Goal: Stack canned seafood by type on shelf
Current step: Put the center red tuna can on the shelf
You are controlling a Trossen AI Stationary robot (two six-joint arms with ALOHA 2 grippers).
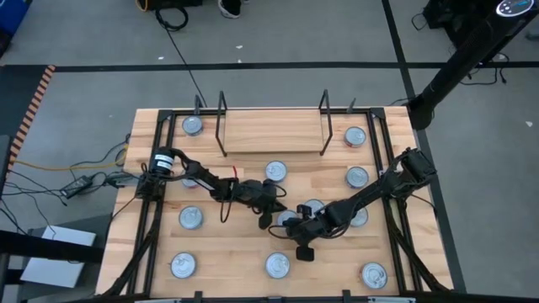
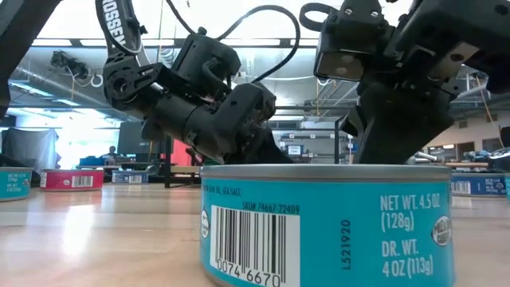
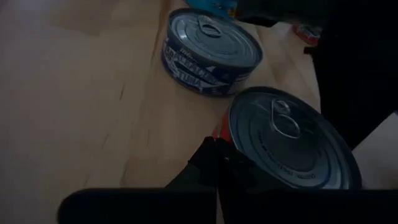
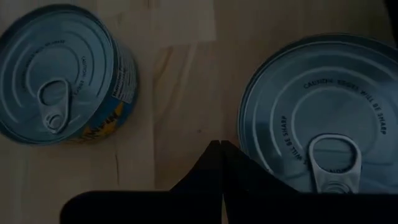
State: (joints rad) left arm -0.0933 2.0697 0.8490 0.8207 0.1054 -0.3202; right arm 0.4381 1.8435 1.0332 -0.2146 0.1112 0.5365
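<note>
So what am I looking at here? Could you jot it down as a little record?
Table: wooden, tins scattered flat across it
Shelf: light board at the far edge, no tins on it
Left gripper: mid-table, fingers shut, empty, beside a red tin
Right gripper: mid-table, fingers shut, empty, between two tins
Nearest tin: blue label, low view
Stacking: not started

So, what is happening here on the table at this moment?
A two-armed robot is sorting canned seafood. Both arms lean in over the middle of the table: the left gripper and the right gripper are both shut and hold nothing, each low beside a tin. The shelf at the far edge carries no cans yet. The tins lie scattered singly over the tabletop, so the stacking has not begun.
</note>
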